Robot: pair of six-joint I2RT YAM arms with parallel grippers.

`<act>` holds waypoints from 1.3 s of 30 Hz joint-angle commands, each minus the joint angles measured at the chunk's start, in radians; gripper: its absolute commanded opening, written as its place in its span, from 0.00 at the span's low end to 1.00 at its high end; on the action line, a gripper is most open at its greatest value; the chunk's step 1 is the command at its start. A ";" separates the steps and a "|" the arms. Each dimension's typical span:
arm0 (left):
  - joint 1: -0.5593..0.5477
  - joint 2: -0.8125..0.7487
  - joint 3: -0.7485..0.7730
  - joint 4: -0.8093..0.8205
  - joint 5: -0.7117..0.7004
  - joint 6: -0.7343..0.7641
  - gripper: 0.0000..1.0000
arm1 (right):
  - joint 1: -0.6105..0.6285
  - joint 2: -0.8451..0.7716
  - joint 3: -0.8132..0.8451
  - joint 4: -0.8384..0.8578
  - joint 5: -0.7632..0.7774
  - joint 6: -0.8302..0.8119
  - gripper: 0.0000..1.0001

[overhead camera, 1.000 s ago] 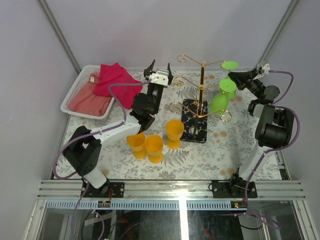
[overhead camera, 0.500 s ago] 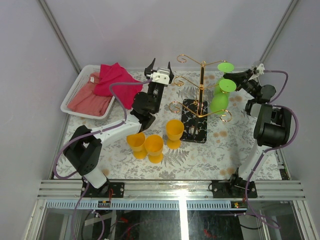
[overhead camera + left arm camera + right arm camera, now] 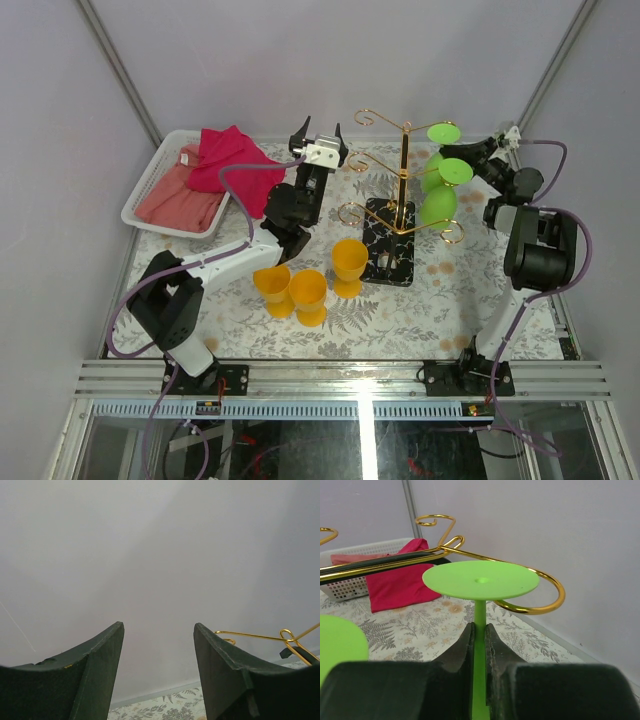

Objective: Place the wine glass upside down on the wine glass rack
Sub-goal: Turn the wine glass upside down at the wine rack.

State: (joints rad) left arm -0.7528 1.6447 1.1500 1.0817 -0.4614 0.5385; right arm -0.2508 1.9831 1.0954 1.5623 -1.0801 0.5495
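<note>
The right jaws are closed on the thin stem of the green wine glass [image 3: 481,580], pinching it just below its round foot. The glass is upside down, foot uppermost, above the far right part of the desk. It sits by an upper arm of the wine glass rack [image 3: 405,190], whose gold curl bends around the far side of the foot; whether the two touch cannot be told. A second green glass [image 3: 440,205] hangs inverted on a lower arm just beside it. The rack's black base stands mid-desk. The left jaws are open and hold nothing, raised left of the rack. Three yellow goblets [image 3: 300,285] stand toward the near edge.
</note>
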 commanded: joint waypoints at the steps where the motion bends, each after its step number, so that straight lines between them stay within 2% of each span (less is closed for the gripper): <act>1: 0.001 0.007 0.036 0.014 -0.023 0.023 0.57 | 0.015 0.016 0.056 0.140 0.077 -0.030 0.00; 20: 0.000 0.016 0.049 0.001 -0.028 0.023 0.58 | 0.034 0.039 0.035 0.139 0.254 -0.099 0.00; 39: 0.001 0.008 0.032 0.013 -0.038 0.045 0.58 | 0.006 -0.021 -0.063 0.133 0.272 -0.154 0.00</act>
State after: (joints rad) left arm -0.7521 1.6543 1.1664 1.0603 -0.4774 0.5644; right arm -0.2283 2.0182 1.0542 1.5822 -0.8066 0.4297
